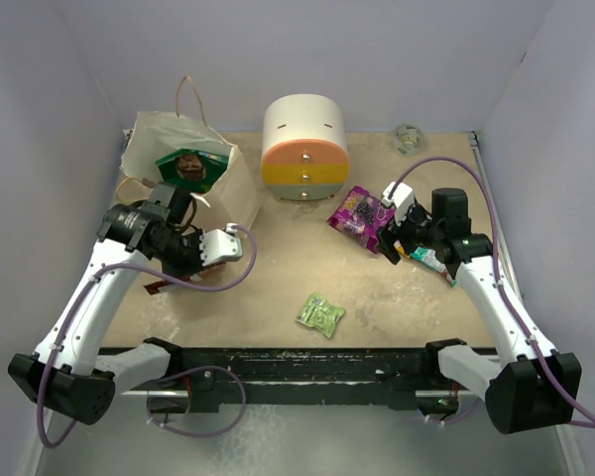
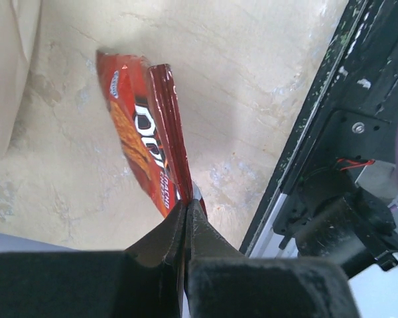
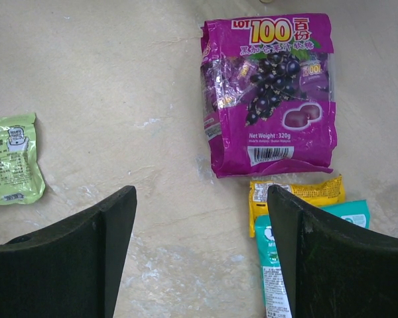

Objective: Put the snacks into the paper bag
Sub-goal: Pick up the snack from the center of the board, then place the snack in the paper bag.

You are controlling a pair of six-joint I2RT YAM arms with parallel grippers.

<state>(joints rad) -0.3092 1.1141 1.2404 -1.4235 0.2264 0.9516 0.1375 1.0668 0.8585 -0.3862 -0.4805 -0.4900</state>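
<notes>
Green crinkly packet sits in the cream-white paper bag; left claw pinches the red-orange chip packet; right claw gapes empty; purple packet waits.

Back wall: plain, pale purple-blue.
Left wall: the same pale colour, close beside the table.
Right wall: the same pale colour, a bit brighter.
Table: a sandy top with cloudy marks like stone, and white scuffs and smudges near the front.
Black bar: runs along the near edge of the table, with white speckles on it.
Round box: white, at the back middle of the table, with three drawers, orange on top, then yellow, then green.
Small crumpled thing: grey-green, in the back right corner; too small to tell what it is.
Floor: pale grey, below the near edge.
Light: bright and soft, with only faint shadows.
</notes>
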